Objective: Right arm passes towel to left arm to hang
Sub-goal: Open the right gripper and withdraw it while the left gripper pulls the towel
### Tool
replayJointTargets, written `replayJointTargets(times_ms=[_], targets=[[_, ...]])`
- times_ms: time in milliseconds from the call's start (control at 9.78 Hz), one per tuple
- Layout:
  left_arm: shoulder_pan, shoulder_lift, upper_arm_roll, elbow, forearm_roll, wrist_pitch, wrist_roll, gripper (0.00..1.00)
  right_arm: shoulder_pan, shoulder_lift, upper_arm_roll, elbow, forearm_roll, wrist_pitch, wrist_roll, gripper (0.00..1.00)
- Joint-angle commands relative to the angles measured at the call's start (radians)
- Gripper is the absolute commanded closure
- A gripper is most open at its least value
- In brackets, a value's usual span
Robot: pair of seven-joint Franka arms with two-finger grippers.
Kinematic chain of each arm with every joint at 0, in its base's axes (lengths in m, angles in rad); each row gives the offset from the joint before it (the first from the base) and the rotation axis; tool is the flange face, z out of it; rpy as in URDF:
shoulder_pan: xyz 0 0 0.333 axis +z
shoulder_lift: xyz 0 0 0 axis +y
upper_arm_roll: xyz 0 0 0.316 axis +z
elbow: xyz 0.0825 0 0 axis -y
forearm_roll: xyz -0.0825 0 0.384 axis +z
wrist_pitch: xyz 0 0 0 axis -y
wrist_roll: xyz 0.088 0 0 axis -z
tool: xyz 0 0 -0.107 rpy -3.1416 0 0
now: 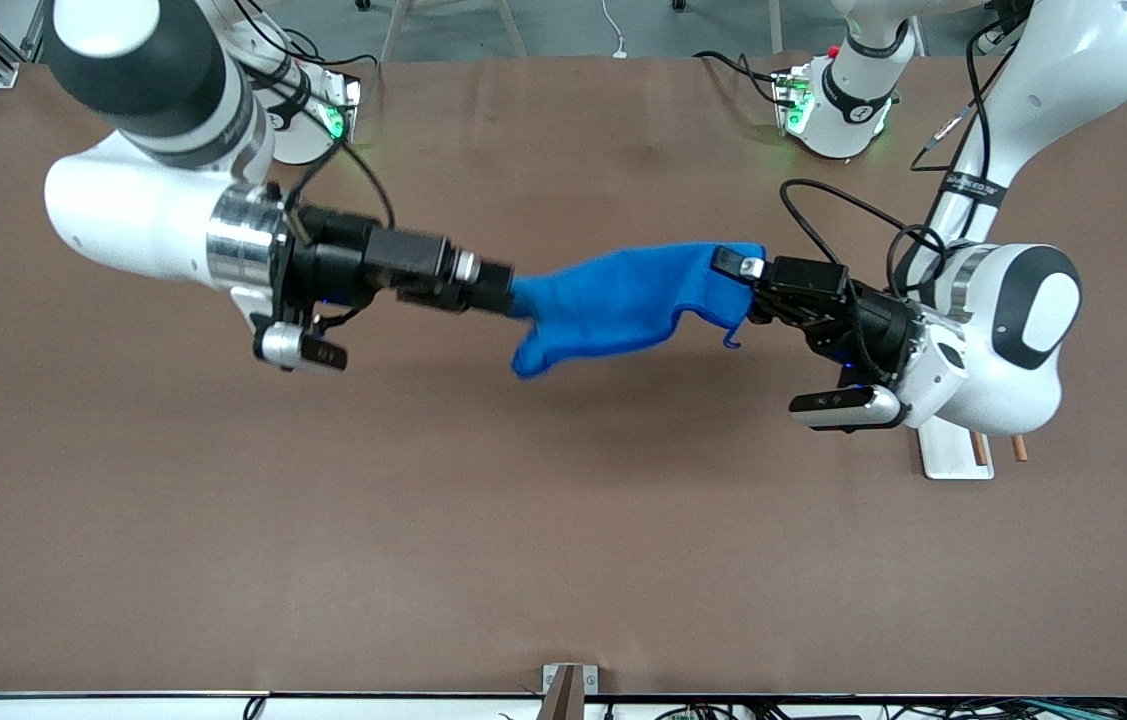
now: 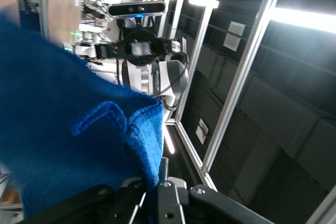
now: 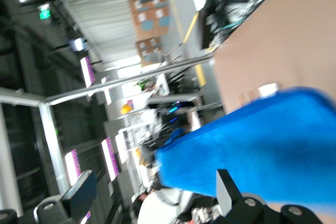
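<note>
A brown bench (image 1: 563, 520) spans the scene, with both arms reaching in over its middle. From its base at the view's upper left, the right arm (image 1: 153, 200) stretches level, and the right claw (image 1: 503, 292) stands with its fingers spread about one end of the towel (image 1: 623, 300). The blue towel hangs in the air between the two claws, sagging below them. The left claw (image 1: 745, 290) is pinched tight on the towel's other end, ahead of the left arm (image 1: 1003, 320). A white rack base (image 1: 953, 450) sits under that arm's wrist.
</note>
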Motion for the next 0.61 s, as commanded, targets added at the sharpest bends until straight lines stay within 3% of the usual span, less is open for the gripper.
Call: replayJointTargets(times_ms=[0,102,205,307,409,511], targets=[[-0.004,0.003,0.046,0.054,0.157,0.043,-0.092,1.00,-0.011,-0.031,-0.086,-0.101,-0.078,-0.087,-0.014,0.00],[-0.004,0.000,0.059,0.079,0.255,0.063,-0.124,1.00,-0.013,-0.031,-0.157,-0.115,-0.167,-0.173,-0.014,0.00],[-0.004,0.000,0.063,0.094,0.344,0.085,-0.138,1.00,-0.013,-0.029,-0.236,-0.111,-0.339,-0.279,-0.016,0.00],[-0.004,-0.006,0.077,0.112,0.450,0.109,-0.140,1.00,-0.030,-0.034,-0.287,-0.115,-0.455,-0.351,-0.016,0.00],[-0.007,-0.020,0.089,0.140,0.569,0.111,-0.161,1.00,-0.040,-0.032,-0.353,-0.106,-0.537,-0.419,-0.016,0.00],[-0.007,-0.028,0.091,0.155,0.680,0.114,-0.169,1.00,-0.043,-0.035,-0.404,-0.074,-0.703,-0.489,-0.055,0.00]])
